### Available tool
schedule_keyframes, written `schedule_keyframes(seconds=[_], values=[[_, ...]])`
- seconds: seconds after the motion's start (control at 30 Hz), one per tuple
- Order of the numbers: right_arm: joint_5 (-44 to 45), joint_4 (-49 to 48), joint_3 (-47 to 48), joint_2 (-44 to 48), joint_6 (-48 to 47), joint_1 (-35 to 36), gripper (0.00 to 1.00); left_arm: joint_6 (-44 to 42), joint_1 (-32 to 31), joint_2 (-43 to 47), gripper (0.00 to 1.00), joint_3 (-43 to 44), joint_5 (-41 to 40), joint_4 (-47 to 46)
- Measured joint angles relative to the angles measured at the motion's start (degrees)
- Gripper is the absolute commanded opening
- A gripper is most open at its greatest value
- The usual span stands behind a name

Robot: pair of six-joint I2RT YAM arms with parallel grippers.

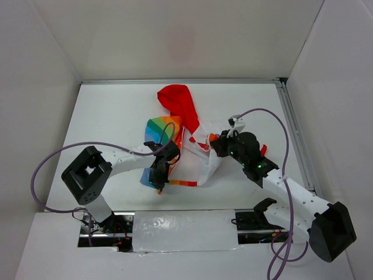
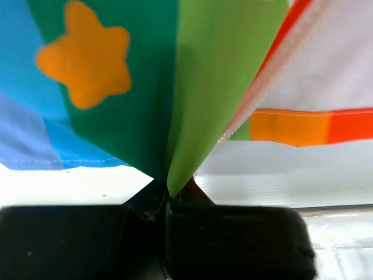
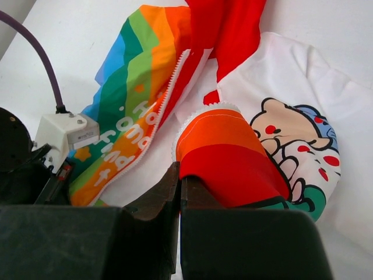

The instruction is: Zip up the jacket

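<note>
The jacket [image 1: 192, 149] lies crumpled at mid table, red hood [image 1: 178, 102] toward the back, its front open and the white zipper teeth [image 3: 166, 96] apart. My left gripper [image 1: 160, 175] sits at the jacket's near left corner. In the left wrist view it [image 2: 169, 195] is shut on a pinched fold of the green rainbow panel [image 2: 215, 87]. My right gripper [image 1: 218, 146] is at the right front panel. In the right wrist view its fingertips [image 3: 179, 175] are shut on the edge of an orange and red fold [image 3: 227, 151], beside the bear print [image 3: 291, 134].
White walls close in the table [image 1: 105, 111] on three sides, and a metal rail [image 1: 294, 134] runs down its right edge. A purple cable [image 1: 70, 149] loops from the left arm. The left arm's white camera block [image 3: 64, 134] sits close to my right gripper.
</note>
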State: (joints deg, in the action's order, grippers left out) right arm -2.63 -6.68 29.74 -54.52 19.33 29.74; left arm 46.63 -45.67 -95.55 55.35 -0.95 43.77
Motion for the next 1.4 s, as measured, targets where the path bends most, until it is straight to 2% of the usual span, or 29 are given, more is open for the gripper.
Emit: schedule_keyframes(seconds=[0.13,0.23,0.37,0.5,0.73,0.93,1.27,1.4], values=[[-0.74,0.11,-0.20,1.38,0.61,0.13,0.00,-1.97,-0.17,3.89,0.00,-0.22,0.66,-3.61],[-1.77,-1.03,-1.99,5.38,1.31,0.11,0.00,-4.46,-0.17,10.51,0.00,-0.17,2.19,-7.39],[-5.99,-6.60,-8.13,11.69,3.98,0.13,0.00,-7.17,-0.17,20.46,0.00,0.00,4.79,-14.51],[-9.68,-10.10,-11.23,13.07,6.49,0.42,0.00,-7.63,-0.17,25.70,0.00,0.59,5.53,-20.52],[-14.08,-14.25,-11.43,15.06,12.72,0.66,0.00,-6.67,-0.17,27.32,0.00,-0.22,5.53,-30.16],[-17.53,-26.18,-18.18,16.65,20.17,1.07,0.00,-2.91,-0.17,27.39,0.00,-2.45,3.82,-35.93],[-16.44,-31.63,-20.31,18.47,23.19,3.54,0.00,4.68,-0.17,26.95,0.00,-2.78,2.25,-42.29],[-14.73,-34.47,-21.99,19.02,24.04,3.89,0.00,8.83,-0.17,28.68,0.00,-7.80,3.26,-47.82]])
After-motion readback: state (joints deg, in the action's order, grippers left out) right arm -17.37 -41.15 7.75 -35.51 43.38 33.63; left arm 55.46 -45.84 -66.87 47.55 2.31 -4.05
